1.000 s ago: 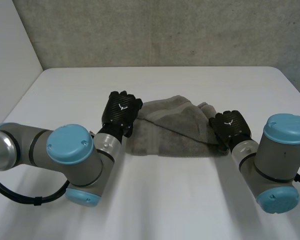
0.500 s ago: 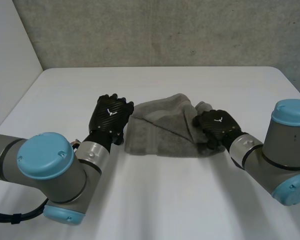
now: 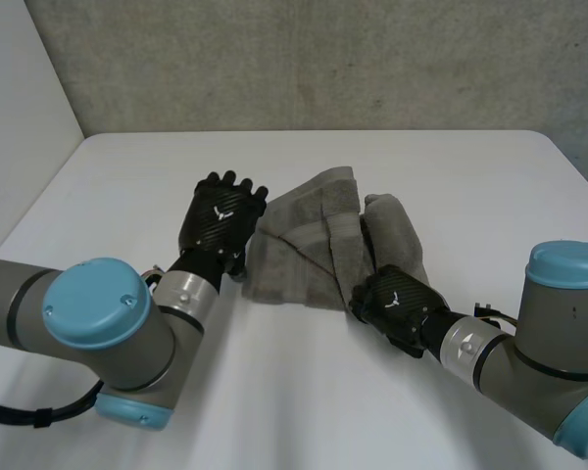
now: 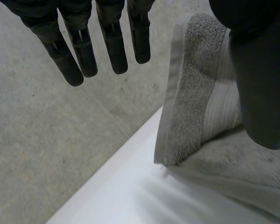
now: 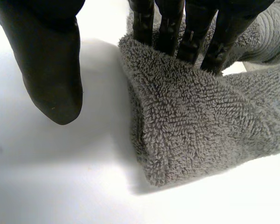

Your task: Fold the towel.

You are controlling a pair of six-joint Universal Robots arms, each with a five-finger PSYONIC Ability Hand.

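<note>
We see the grey towel point(image 3: 318, 245) lying rumpled and partly folded over itself near the middle of the white table point(image 3: 304, 411). Our left hand point(image 3: 220, 220) sits at the towel's left edge, released: in its wrist view the fingers point(image 4: 114, 51) are straight and clear of the cloth, while the thumb point(image 4: 261, 93) hangs over the hemmed edge, and we cannot tell whether it touches. Our right hand point(image 3: 397, 305) rests at the towel's near right corner, likewise grasping nothing, its straight fingers reaching down against a thick fold and its thumb held apart from the cloth, over bare table.
</note>
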